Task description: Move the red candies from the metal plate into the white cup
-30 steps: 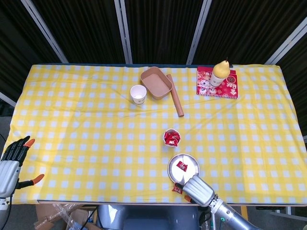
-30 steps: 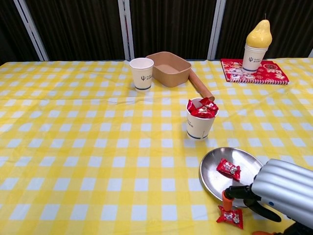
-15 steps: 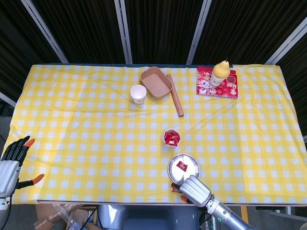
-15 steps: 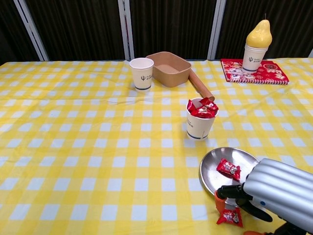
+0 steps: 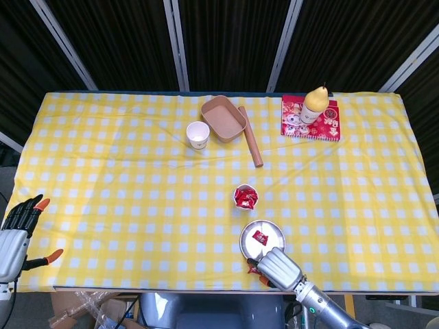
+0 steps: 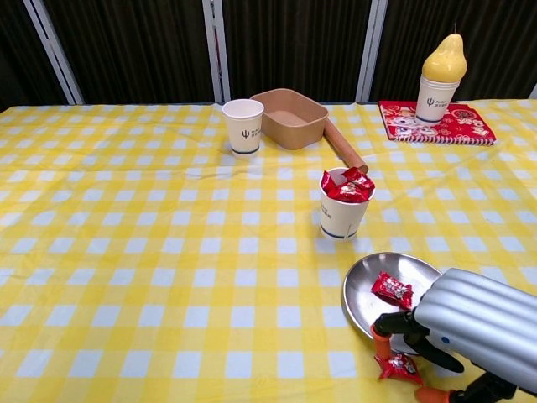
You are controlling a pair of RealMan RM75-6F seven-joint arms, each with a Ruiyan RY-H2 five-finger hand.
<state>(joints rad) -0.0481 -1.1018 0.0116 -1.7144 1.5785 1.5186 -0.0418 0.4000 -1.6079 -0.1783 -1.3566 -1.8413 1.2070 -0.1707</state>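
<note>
My right hand (image 6: 445, 332) hangs over a stray candy (image 6: 399, 366) lying on the cloth just off the plate (image 6: 362, 295), fingertips touching it; I cannot tell if it's pinched. The cup (image 6: 342, 216) lies beyond.

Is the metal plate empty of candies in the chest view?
No, one red candy lies on the metal plate.

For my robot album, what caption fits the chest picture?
Right hand reaching for a fallen candy beside the metal plate.
</note>
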